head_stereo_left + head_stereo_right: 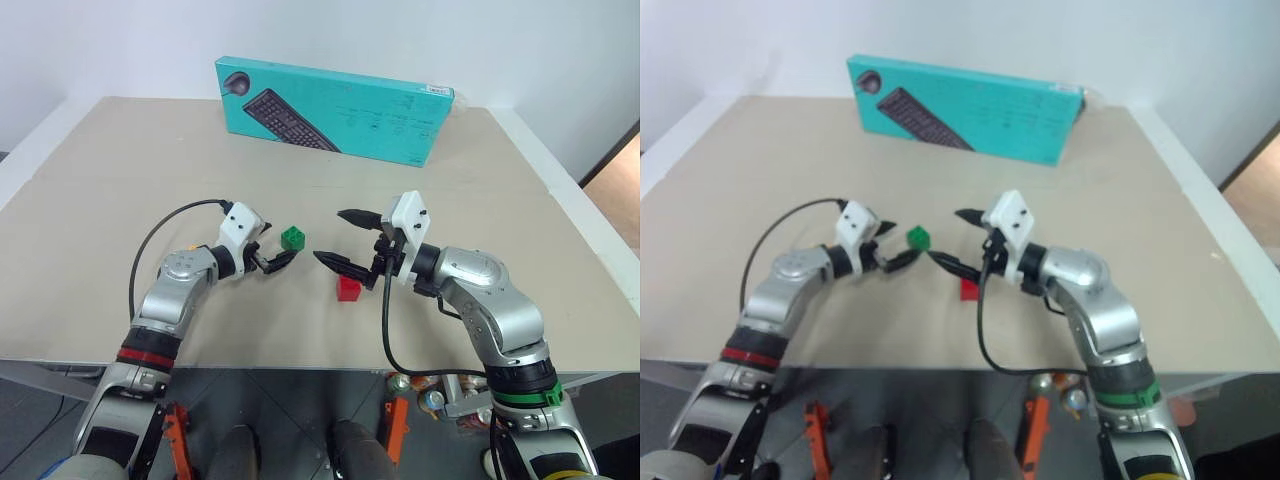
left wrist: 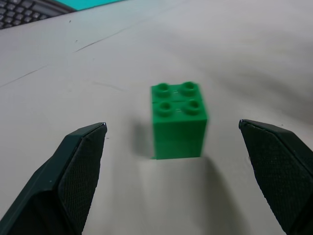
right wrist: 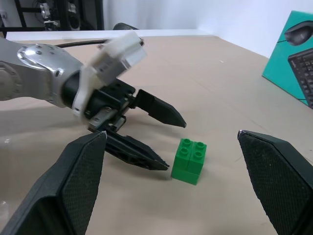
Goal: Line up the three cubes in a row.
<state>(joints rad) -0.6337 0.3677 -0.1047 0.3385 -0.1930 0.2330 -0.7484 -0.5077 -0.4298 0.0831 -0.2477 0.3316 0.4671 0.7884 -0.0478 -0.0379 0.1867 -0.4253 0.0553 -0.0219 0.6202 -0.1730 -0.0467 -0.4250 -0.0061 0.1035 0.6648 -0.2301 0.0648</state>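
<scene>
A green cube [image 1: 293, 237] stands studs-up on the tan table [image 1: 120, 200], near the middle. My left gripper [image 1: 282, 244] is open and level, just to the cube's left; in the left wrist view the cube [image 2: 178, 120] sits a little ahead, between the two fingertips [image 2: 88, 147], touching neither. A red cube [image 1: 348, 288] lies closer to the front edge, right of the green one. Above it hovers my right gripper [image 1: 328, 235], open wide, pointing left at the green cube [image 3: 190, 160] and at the left gripper [image 3: 174, 146].
A big teal keyboard box [image 1: 330, 108] lies across the back of the table. Black cables loop from both wrists over the table's front part. The table's front edge [image 1: 300, 366] runs just below both forearms.
</scene>
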